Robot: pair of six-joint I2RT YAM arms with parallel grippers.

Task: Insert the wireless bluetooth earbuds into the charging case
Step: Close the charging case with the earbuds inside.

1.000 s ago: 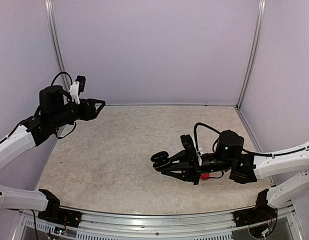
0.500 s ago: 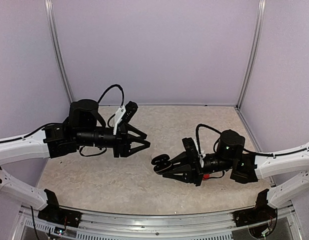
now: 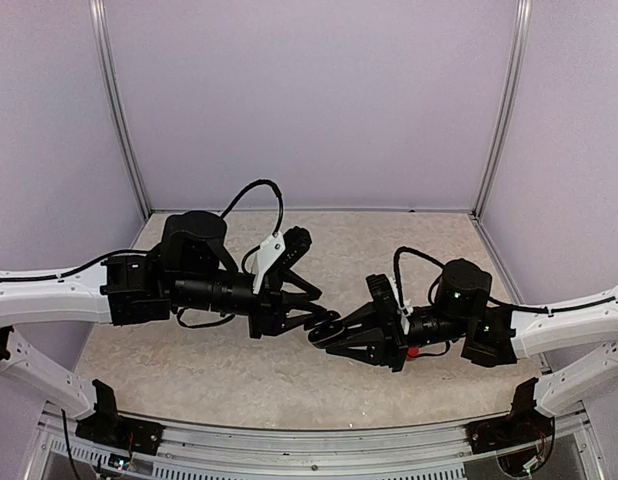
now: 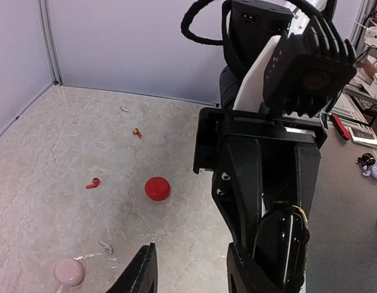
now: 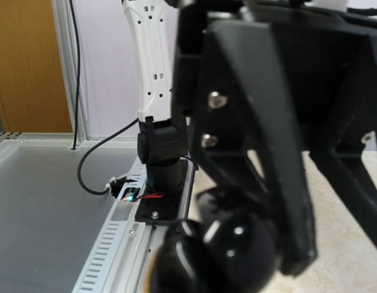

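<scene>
Two arms: they reach in from either side of the overhead view and meet nose to nose at mid-frame, over the table (image 3: 189, 370), a pale, matt, stone-mottled sheet.
Left pincer (image 3: 317, 314): matt black angular plastic with its jaws partly open. In its own wrist view the two blunt finger ends stand well apart along the bottom edge.
Right pincer (image 3: 331, 338): the same black wedge-shaped fingers, clamped on the black charging case (image 5: 216, 247) as far as these views let me judge.
Black charging case: glossy, rounded and pebble-like, catching small highlights. It fills the lower middle of the right wrist view, up off the table.
Earbuds: they lie loose on the table. A red earbud (image 4: 93, 182) sits left of centre and a smaller red earbud (image 4: 137, 132) lies above it. A whitish earbud (image 4: 106, 246) is at the lower left. All are tiny, with curved stems.
Whitish speck (image 4: 123, 109): towards the upper left, too small to make out.
Other cases: a red round case (image 4: 157, 188), a smooth puck, sits mid-frame. A pale pink case (image 4: 69, 271) sits near the bottom left corner, just beside the whitish earbud.
Left wrist view alone: it shows the earbuds. From overhead the arms cover them, and just a red sliver (image 3: 411, 352) peeks out under the right arm.
Right wrist view alone: a white arm shell (image 5: 149, 61) rises from a black base on a slotted metal rail (image 5: 115, 256), with a black cable looping beside it.
</scene>
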